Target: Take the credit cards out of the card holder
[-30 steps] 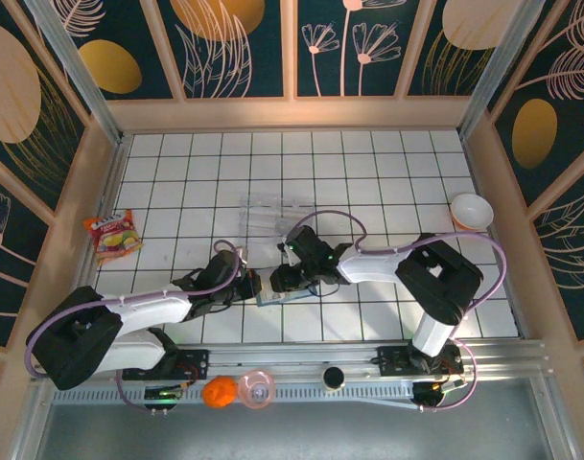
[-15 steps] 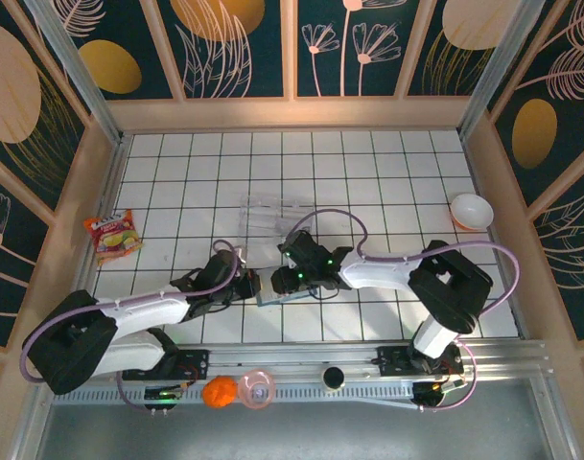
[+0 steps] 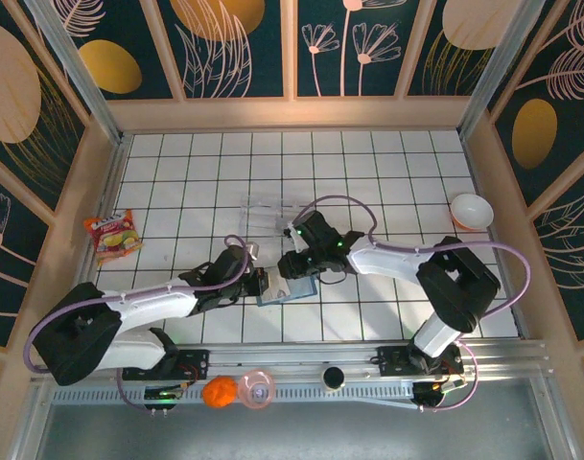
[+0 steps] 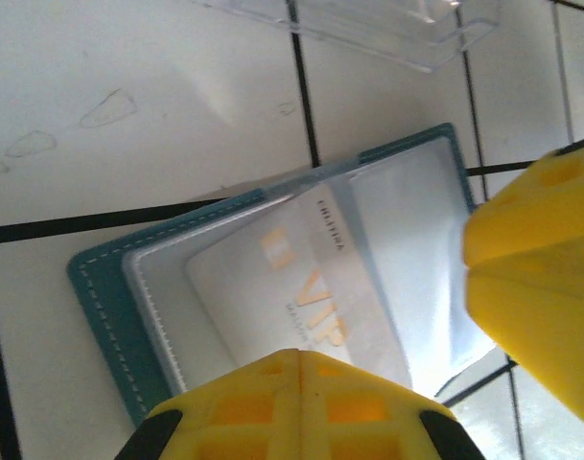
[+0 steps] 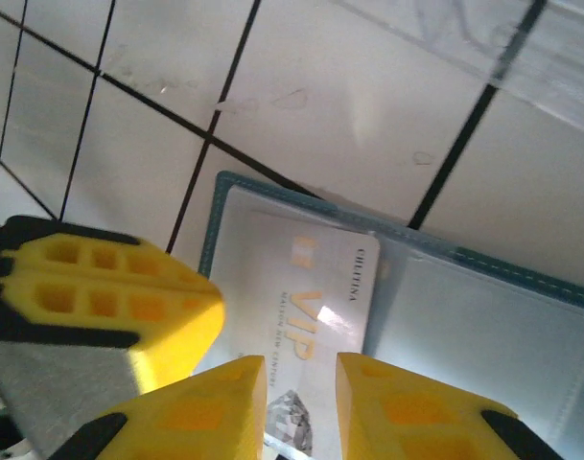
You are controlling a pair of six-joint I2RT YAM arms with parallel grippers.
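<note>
The card holder [image 3: 290, 290] lies open on the tiles between the two arms, teal at the rim [image 4: 98, 297] and with clear sleeves inside [image 5: 483, 316]. A pale credit card [image 4: 272, 287] printed VIP [image 5: 320, 278] lies on its left half, tilted and partly out of the sleeve. My left gripper [image 4: 301, 362] is shut with nothing between the fingers, its tip over the holder's left edge. My right gripper [image 5: 301, 383] hovers over the card's end [image 3: 296, 265], its jaws a narrow gap apart with the card's face showing between them.
A clear plastic tray [image 3: 268, 213] lies just beyond the holder [image 4: 368, 29]. A snack packet [image 3: 112, 236] sits at the far left and a white bowl [image 3: 471, 211] at the right. An orange ball [image 3: 218, 391] and a pink item [image 3: 256, 388] rest on the front rail.
The right gripper has shifted up and to the right over the holder and its jaws have narrowed. The left gripper has edged a little to the right and stays shut.
</note>
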